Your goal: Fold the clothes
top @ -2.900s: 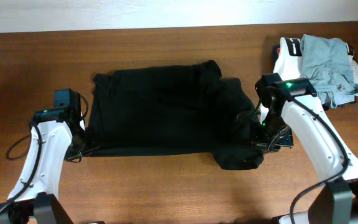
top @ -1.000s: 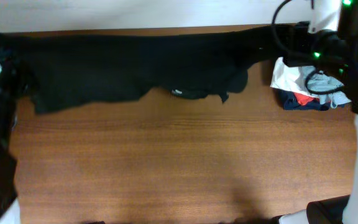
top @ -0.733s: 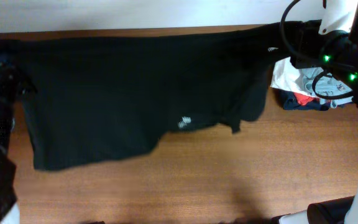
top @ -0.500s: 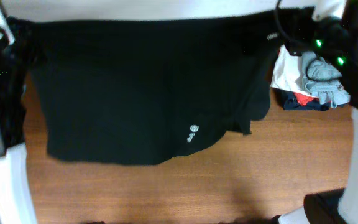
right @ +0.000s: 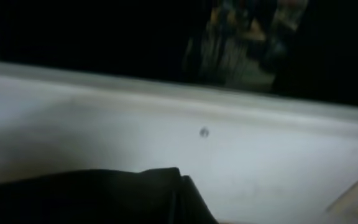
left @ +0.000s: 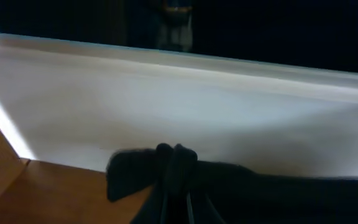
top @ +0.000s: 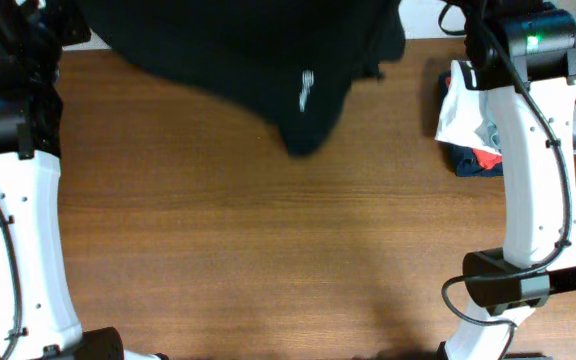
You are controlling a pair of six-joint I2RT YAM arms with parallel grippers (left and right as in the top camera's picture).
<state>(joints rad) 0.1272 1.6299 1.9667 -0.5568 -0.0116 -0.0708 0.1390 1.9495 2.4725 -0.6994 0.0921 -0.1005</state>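
Observation:
The black top (top: 238, 45) hangs stretched between my two raised arms over the table's far edge. Its lower part droops to a point, with the small white logo (top: 306, 90) on it. Both grippers are above the top edge of the overhead view. In the left wrist view, my left gripper (left: 178, 196) is shut on a bunched black edge of the top (left: 135, 174). In the right wrist view, my right gripper (right: 182, 205) is shut on another black edge of the top (right: 104, 196). The fabric hides the fingers.
A pile of white, navy, red and grey-blue garments (top: 465, 135) lies at the far right, partly behind my right arm (top: 533, 150). My left arm (top: 18, 200) stands along the left edge. The brown wooden table (top: 268, 250) fills the view. A white wall (left: 166, 99) lies beyond it.
The top was lifted off the table and spread wide in the air. Since half a second ago it has swung back toward the far edge, so less of it shows.

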